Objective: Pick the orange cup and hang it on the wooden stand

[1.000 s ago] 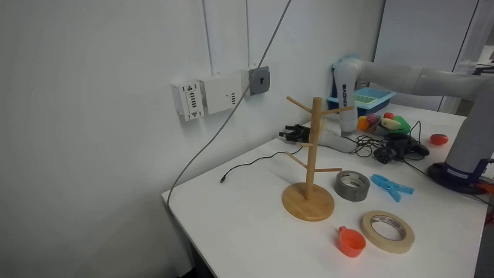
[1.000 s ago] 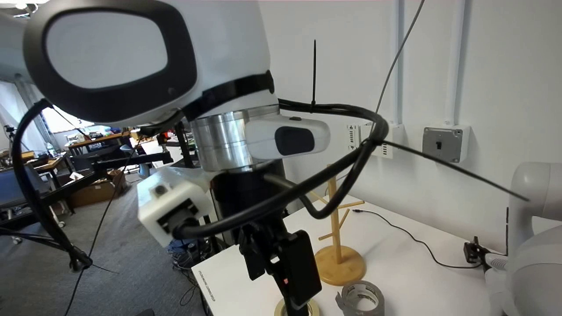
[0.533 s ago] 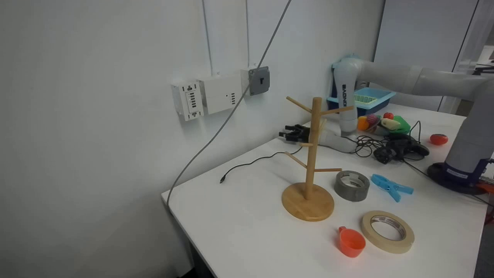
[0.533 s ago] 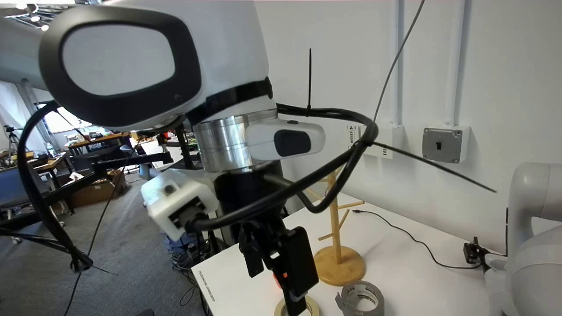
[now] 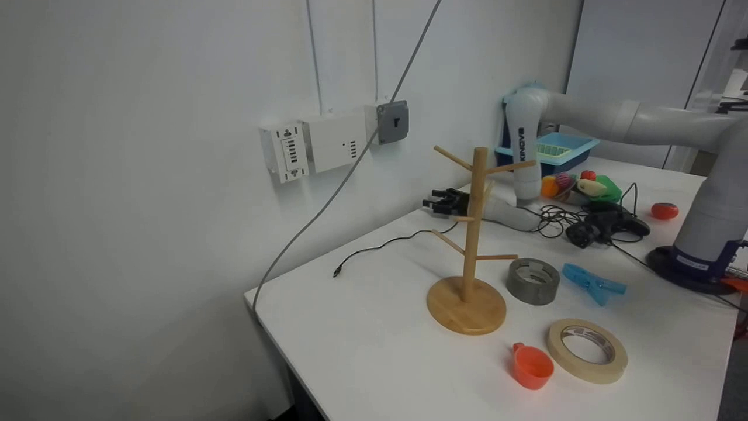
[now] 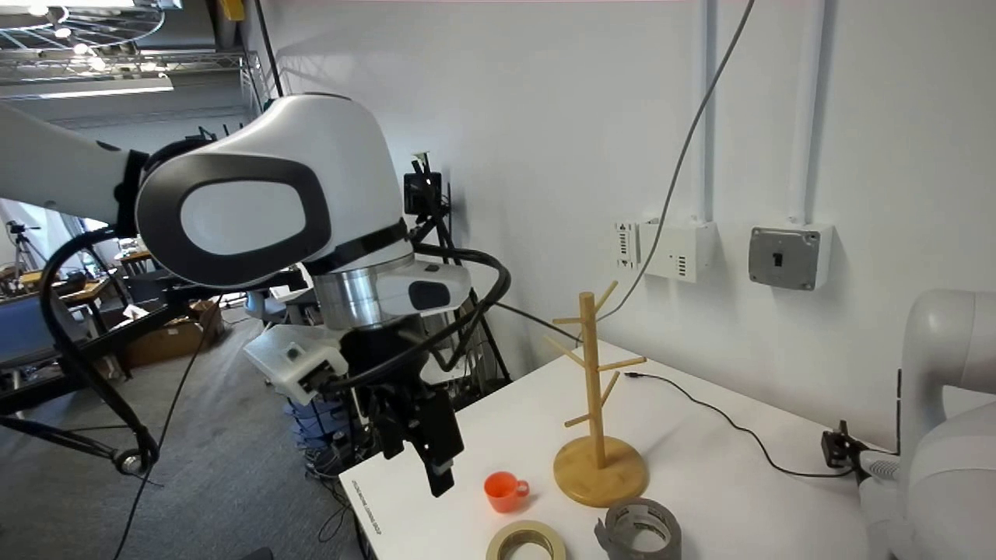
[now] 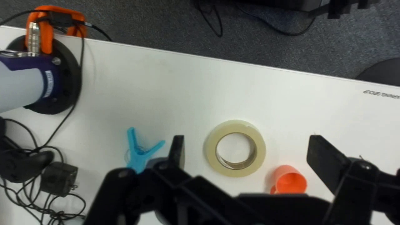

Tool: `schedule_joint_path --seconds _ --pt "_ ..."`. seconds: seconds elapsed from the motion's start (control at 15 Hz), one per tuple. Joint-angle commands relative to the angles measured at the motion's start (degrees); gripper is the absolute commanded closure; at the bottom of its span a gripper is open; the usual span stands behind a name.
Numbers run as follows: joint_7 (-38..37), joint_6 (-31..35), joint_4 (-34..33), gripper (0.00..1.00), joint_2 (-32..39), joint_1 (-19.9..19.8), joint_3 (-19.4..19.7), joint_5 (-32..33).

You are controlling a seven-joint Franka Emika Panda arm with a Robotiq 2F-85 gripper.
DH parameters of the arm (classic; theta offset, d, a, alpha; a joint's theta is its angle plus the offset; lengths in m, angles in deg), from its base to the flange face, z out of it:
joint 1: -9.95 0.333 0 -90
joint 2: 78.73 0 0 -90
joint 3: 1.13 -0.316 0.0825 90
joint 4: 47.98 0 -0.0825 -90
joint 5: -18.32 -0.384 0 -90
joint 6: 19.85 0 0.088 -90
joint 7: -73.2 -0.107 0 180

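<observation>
The small orange cup [image 5: 533, 368] stands upright on the white table, its handle turned toward the stand. It also shows in an exterior view [image 6: 502, 491] and in the wrist view [image 7: 290, 179], where the gripper body hides its lower edge. The wooden stand [image 5: 476, 222], with its round base, upright post and angled pegs, stands beside the cup. It also shows in an exterior view [image 6: 591, 373] but is out of the wrist view. My gripper [image 6: 418, 469] is open and empty above the table. In the wrist view its jaws [image 7: 247, 139] stand wide apart, with the cup below, nearer the right-hand finger.
A beige tape roll [image 5: 587, 351] lies close to the cup. A grey tape roll [image 5: 533, 282] stands beside the stand's base, with a blue clamp [image 5: 593, 283] past it. Another robot arm [image 5: 710, 216], cables and toy food are farther along. The table edge [image 7: 218, 59] shows in the wrist view.
In an exterior view my arm and open gripper have moved away from that camera and to the left, uncovering the cup and stand. The cup and stand have not moved.
</observation>
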Motion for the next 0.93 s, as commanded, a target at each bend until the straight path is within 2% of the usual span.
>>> schedule_joint_path --seconds 0.0,0.07,0.47,0.87 --pt "-1.20 2.59 3.44 0.00 -2.56 3.55 -1.01 -6.29" --pt "-1.24 0.94 1.57 0.00 -0.54 2.02 -1.25 -3.45" --pt "-1.23 1.22 2.20 0.00 -0.97 3.16 -1.58 -5.08" --pt "-12.94 4.22 1.33 0.00 4.79 3.10 -3.09 -10.11"
